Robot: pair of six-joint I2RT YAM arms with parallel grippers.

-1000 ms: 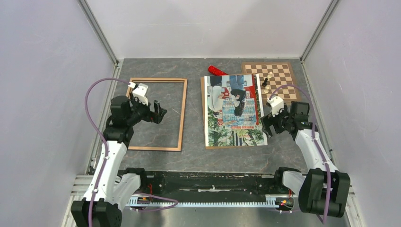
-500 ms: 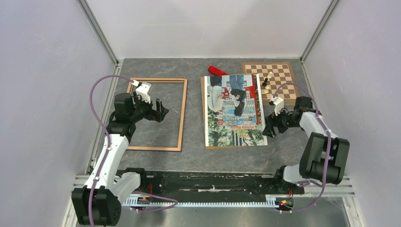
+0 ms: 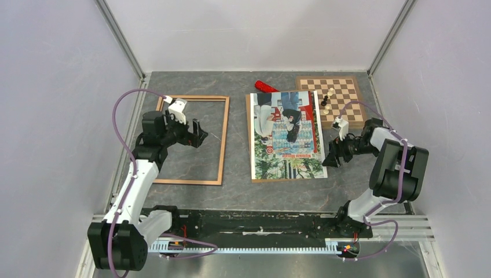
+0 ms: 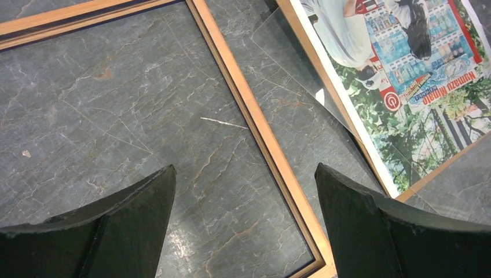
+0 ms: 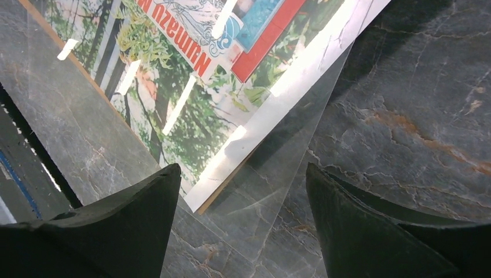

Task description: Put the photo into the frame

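Note:
The frame (image 3: 223, 139) lies flat on the left, light wood face up, with bare table inside it. The photo (image 3: 286, 134) lies face up in the middle on a brown panel (image 3: 249, 133), with a clear sheet (image 5: 289, 168) over it that sticks out past its near right corner. My left gripper (image 3: 200, 134) is open and empty above the frame's inside, near its right rail (image 4: 255, 127); the left wrist view shows the photo (image 4: 405, 75) beyond. My right gripper (image 3: 334, 157) is open and empty at the photo's near right corner (image 5: 191, 87), its fingers astride the sheet's overhang.
A chessboard (image 3: 347, 87) with several pieces (image 3: 328, 99) lies at the back right, touching the photo's far right corner. A red object (image 3: 266, 87) lies behind the photo. Walls close in the left, right and back. The arm bases and a rail run along the near edge.
My right arm has folded, its elbow swinging toward the back, while its gripper stays at the photo's near right corner. My left gripper has shifted slightly right and farther over the frame.

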